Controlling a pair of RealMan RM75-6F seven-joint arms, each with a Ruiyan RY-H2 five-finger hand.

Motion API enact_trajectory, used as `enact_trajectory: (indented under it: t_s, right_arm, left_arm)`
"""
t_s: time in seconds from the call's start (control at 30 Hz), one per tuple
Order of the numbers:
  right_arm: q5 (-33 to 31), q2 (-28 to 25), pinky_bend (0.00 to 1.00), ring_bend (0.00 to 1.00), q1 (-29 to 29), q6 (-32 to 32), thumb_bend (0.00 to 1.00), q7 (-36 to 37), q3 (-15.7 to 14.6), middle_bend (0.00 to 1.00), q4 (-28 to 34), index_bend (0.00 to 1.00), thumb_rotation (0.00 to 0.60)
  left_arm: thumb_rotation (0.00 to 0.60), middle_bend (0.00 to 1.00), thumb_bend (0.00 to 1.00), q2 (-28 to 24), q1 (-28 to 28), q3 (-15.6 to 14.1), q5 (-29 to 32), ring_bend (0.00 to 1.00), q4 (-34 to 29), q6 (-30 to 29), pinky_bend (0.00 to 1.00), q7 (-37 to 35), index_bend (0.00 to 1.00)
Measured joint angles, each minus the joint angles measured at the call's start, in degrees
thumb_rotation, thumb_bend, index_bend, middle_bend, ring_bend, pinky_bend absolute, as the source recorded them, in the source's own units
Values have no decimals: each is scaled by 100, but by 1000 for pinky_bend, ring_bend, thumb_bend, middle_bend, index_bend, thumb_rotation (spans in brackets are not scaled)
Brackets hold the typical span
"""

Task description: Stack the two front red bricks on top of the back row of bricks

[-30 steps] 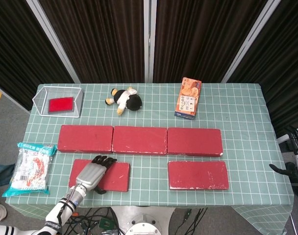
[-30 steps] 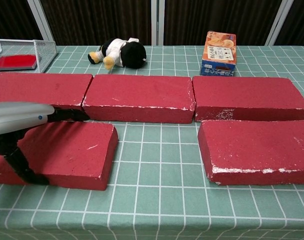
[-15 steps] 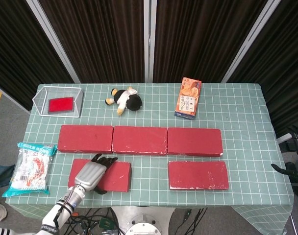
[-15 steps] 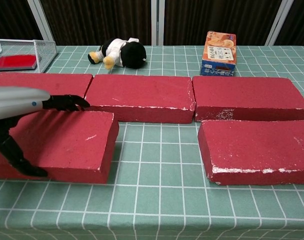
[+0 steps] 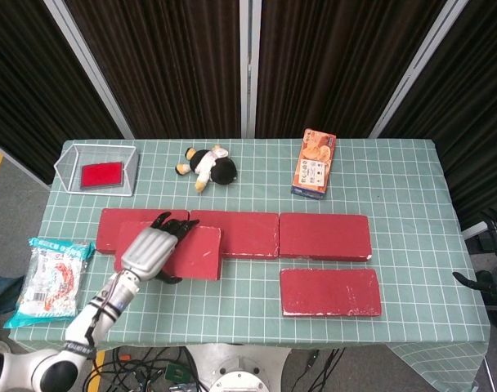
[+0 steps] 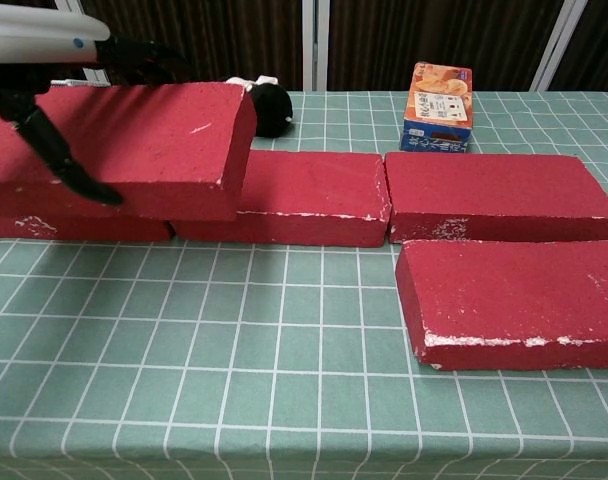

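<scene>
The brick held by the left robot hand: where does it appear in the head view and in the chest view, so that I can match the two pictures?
Head view: the held brick is left of centre, over the back row, under the left robot hand.
Chest view: it fills the upper left, raised above the back row.
Shared landmark: the orange snack box behind the right back brick.
</scene>
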State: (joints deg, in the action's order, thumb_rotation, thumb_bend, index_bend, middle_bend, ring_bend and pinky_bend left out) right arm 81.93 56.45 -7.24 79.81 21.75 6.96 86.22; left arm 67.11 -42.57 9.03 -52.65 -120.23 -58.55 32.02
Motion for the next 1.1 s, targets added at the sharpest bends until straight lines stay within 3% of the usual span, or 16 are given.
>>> enact_trajectory:
  t_s: [0.23, 0.5, 0.77, 1.1]
  right_arm:
    - [-16, -70, 0, 0, 11, 25, 0, -61, 22, 0, 93, 0, 600]
    - [-57, -69, 0, 0, -15, -49, 0, -134, 27, 0, 123, 0, 600]
    - [-112, -45, 0, 0, 4, -40, 0, -165, 38, 0, 86, 0, 600]
    - [-128, -5, 0, 0, 22, -36, 0, -120, 47, 0, 7, 0, 600]
  left_arm:
    - [600, 193, 84, 358, -670, 338, 368, 157, 1271, 1006, 0, -654, 14]
    - [600, 193, 86, 776, -1171, 324, 826, 157, 2075, 1452, 0, -938, 14]
    - [600, 198, 92, 956, -1381, 72, 1398, 157, 2311, 1314, 0, -700, 14]
    - [600, 198, 93, 805, -1580, -55, 1672, 157, 1990, 1021, 0, -455, 14]
